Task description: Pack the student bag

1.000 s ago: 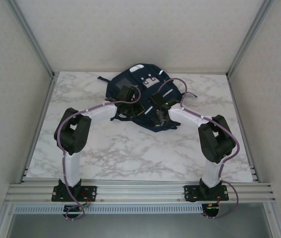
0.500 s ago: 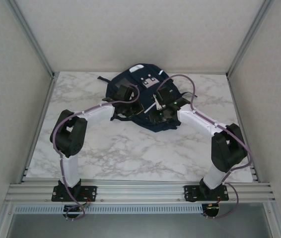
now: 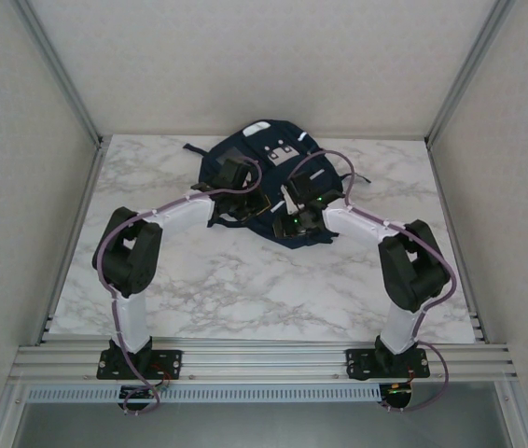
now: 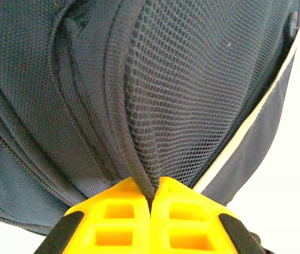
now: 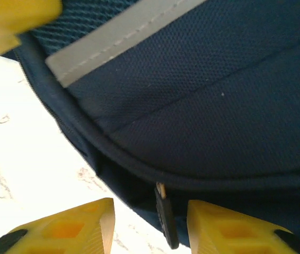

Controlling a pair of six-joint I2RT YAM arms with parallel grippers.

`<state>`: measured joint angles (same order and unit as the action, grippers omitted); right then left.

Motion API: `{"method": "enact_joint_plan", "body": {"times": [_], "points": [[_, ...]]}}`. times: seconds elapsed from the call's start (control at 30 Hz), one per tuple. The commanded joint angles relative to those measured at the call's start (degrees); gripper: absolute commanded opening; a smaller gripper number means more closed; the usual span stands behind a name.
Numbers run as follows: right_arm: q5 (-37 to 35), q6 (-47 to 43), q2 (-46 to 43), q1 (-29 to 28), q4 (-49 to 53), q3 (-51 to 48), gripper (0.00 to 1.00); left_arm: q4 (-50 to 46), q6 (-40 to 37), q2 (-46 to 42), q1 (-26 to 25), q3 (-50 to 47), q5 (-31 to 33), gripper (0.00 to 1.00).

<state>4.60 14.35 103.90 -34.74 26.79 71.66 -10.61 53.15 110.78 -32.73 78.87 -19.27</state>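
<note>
- Student bag (image 3: 210, 170) is laid flat at the table's (image 3: 199, 289) far middle.
- Its mesh fold (image 4: 192, 95) is pinched by the closed left gripper (image 4: 151, 193), likely as an anchor.
- Its zipper pull (image 5: 166, 219) is straddled by the parted right gripper (image 5: 150, 212), ungrasped.

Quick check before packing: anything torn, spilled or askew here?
Nothing stands out. The student bag lies on the table, no tear visible; the left gripper pinches its mesh fold, the open right gripper straddles a zipper pull.

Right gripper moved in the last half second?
Yes. The right gripper drew back slightly toward the near edge of the table, judged against the student bag.
</note>
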Motion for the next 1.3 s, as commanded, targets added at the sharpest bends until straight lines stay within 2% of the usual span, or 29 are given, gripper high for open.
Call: {"method": "enact_joint_plan", "body": {"times": [0.0,0.1,0.3,0.43,0.77,0.83,0.97,1.2,1.23,1.27], "points": [[-2.08,0.37,2.11,-0.25,-0.68,-0.51,0.23,-1.87,-1.18,-3.60,-0.05,-0.53,-3.46,0.00],[-4.29,0.08,1.09,-0.15,-0.30,-1.33,0.00,-2.23,-1.51,-3.64,0.08,-0.82,-3.37,0.00],[-12.22,-3.43,-0.61,1.21,4.45,-1.13,0.00,-5.97,-4.77,-3.86,0.73,-1.94,-3.50,0.00],[-18.02,-4.72,0.34,4.31,8.54,0.39,0.00,-8.55,-7.14,-5.44,2.20,-4.18,-4.28,0.00],[-21.83,-5.38,2.20,9.91,12.17,4.12,0.00,-14.34,-13.18,-9.83,8.92,-6.89,-4.81,0.00],[-20.34,-5.21,1.95,9.91,12.64,4.45,0.00,-15.01,-14.03,-10.36,10.39,-6.80,-3.86,0.00],[-9.64,-4.85,-0.20,8.87,12.51,3.90,0.00,-14.81,-14.69,-10.33,12.94,-5.28,-1.98,0.00],[7.78,-4.44,-3.83,1.60,8.88,1.25,0.00,-14.65,-13.28,-4.64,17.16,1.51,2.05,0.00],[9.70,-3.45,-3.95,0.63,7.61,1.07,0.00,-15.51,-12.77,-4.00,17.56,2.73,2.18,0.03],[11.79,-1.86,-4.01,-0.55,5.52,0.75,0.00,-17.20,-12.03,-3.49,17.75,4.12,2.69,0.14]]}}
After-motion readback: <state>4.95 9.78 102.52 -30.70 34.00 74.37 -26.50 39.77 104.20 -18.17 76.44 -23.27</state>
